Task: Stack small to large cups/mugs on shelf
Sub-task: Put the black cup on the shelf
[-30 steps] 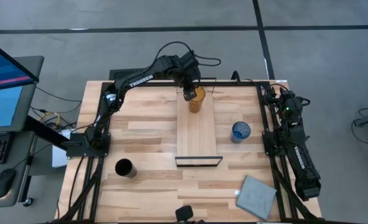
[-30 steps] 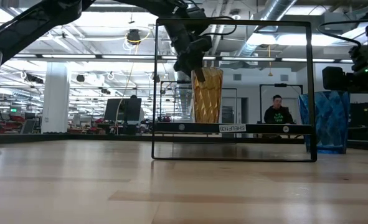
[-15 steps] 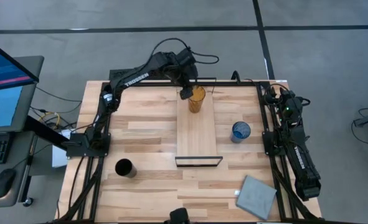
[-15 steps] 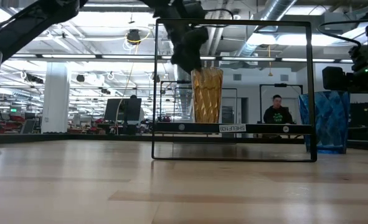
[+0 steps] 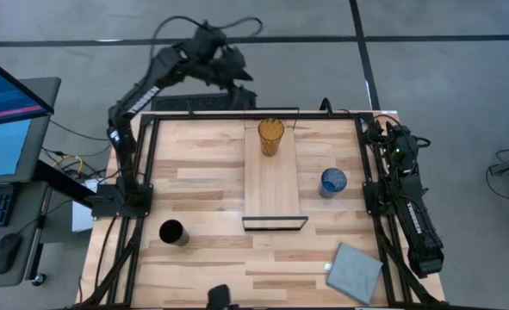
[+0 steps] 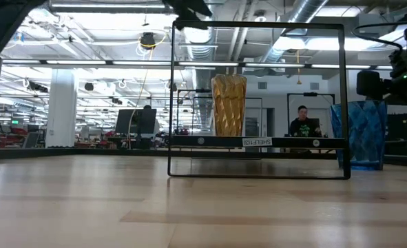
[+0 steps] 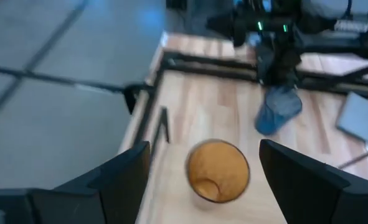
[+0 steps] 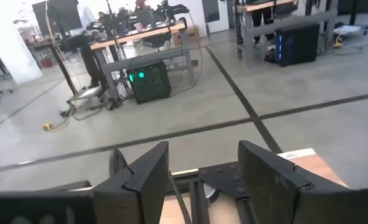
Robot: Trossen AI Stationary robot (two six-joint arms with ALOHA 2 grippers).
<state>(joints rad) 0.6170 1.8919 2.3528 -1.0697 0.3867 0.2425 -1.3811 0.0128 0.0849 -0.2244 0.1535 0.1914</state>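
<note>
The amber tumbler (image 5: pixel 270 136) stands upright on its base at the far end of the wooden shelf (image 5: pixel 271 185), whose black frame (image 6: pixel 258 100) is at the near end. My left gripper (image 5: pixel 235 72) hangs open, high above and beyond the table's far edge. In its wrist view the tumbler (image 7: pixel 218 171) shows far below, between the fingers. The blue cup (image 5: pixel 332 182) stands on the table right of the shelf. The black cup (image 5: pixel 171 232) stands near the left front. My right gripper (image 8: pixel 202 180) waits open at the table's far right.
A grey square pad (image 5: pixel 354 271) lies at the near right corner. The right arm (image 5: pixel 406 202) lies along the table's right edge. A person (image 6: pixel 305 124) sits in the room beyond. Bare wood lies left of the shelf.
My left gripper has opened and let go of the tumbler's rim. It has then risen and drawn back past the table's far edge, toward the left. The tumbler stays upright where it was on the shelf.
</note>
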